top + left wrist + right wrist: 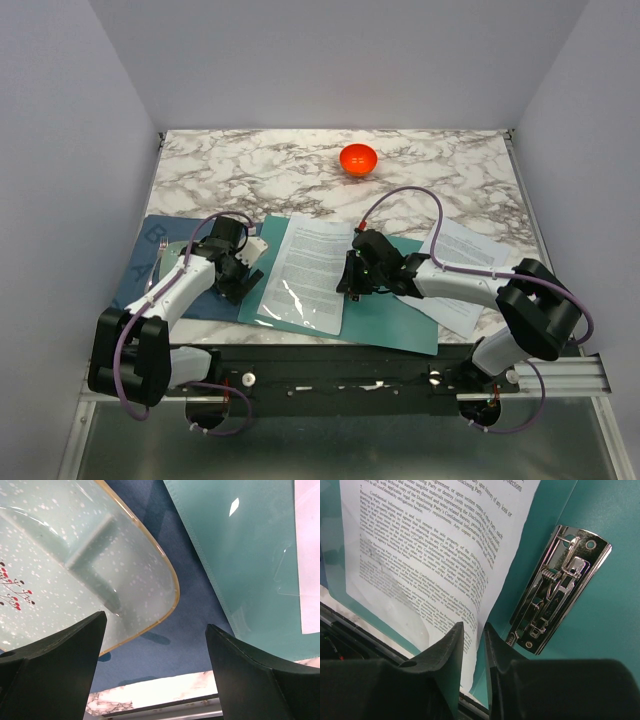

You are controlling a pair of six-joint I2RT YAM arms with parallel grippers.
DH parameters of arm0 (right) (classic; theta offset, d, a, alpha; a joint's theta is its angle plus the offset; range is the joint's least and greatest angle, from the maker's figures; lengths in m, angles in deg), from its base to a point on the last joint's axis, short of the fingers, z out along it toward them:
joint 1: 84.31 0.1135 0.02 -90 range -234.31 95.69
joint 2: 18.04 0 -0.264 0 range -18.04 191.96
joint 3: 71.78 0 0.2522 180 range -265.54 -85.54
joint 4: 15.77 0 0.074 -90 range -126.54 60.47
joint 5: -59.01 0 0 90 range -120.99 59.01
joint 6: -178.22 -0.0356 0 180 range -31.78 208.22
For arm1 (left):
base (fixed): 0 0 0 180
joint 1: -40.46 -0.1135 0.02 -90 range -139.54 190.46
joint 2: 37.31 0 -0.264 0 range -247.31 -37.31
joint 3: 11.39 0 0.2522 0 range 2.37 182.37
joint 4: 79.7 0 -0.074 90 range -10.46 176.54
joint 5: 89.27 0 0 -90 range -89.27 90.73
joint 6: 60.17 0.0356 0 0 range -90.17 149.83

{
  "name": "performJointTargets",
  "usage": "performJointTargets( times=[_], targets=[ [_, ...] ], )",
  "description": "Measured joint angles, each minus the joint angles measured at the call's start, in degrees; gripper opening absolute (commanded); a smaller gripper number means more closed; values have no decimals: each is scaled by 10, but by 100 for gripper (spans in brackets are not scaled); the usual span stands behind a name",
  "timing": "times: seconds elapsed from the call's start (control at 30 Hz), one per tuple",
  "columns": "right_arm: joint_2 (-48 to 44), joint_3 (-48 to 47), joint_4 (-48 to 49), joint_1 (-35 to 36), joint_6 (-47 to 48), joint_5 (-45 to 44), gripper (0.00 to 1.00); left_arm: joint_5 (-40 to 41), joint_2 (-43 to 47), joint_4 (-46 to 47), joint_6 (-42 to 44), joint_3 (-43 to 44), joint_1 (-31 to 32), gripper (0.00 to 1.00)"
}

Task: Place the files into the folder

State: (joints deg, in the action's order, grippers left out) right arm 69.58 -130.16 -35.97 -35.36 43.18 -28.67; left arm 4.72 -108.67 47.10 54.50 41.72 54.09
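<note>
Straddling the edge of a printed file [420, 555] lying on the open teal folder [605, 610] mid-frame, the right gripper [474, 630] stands nearly closed, grip uncertain; the left gripper [156, 621] gapes wide at left.

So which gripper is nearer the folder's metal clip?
Right. The right gripper is just beside the metal clip, over the folder; the left gripper is over the blue mat, off the folder.
</note>
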Motion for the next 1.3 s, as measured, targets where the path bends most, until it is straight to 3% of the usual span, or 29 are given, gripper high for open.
performJointTargets(
  times=[0.33, 0.63, 0.77, 0.83, 0.9, 1.0, 1.1, 1.3],
  targets=[
    [0, 0, -10, 1, -17, -2, 38, 5, 7, -1, 10, -9, 17, 93],
    [-2, 0, -23, 1, -21, -13, 22, 6, 10, -2, 12, -14, 37, 92],
    [-2, 0, -25, 1, -21, -13, 21, 9, 10, -2, 12, -14, 38, 92],
    [-2, -1, -27, 1, -21, -14, 24, 11, 10, -2, 12, -14, 38, 92],
    [-2, -2, -27, 1, -21, -14, 40, 13, 10, -2, 13, -14, 38, 92],
    [1, -5, -28, 1, -23, -15, 53, 15, 10, -2, 13, -15, 38, 92],
    [5, -10, -30, 1, -22, -15, 56, 16, 10, -1, 15, -16, 38, 91],
    [4, -11, -38, 1, -21, -18, 50, 17, 10, -1, 15, -16, 38, 91]
  ],
)
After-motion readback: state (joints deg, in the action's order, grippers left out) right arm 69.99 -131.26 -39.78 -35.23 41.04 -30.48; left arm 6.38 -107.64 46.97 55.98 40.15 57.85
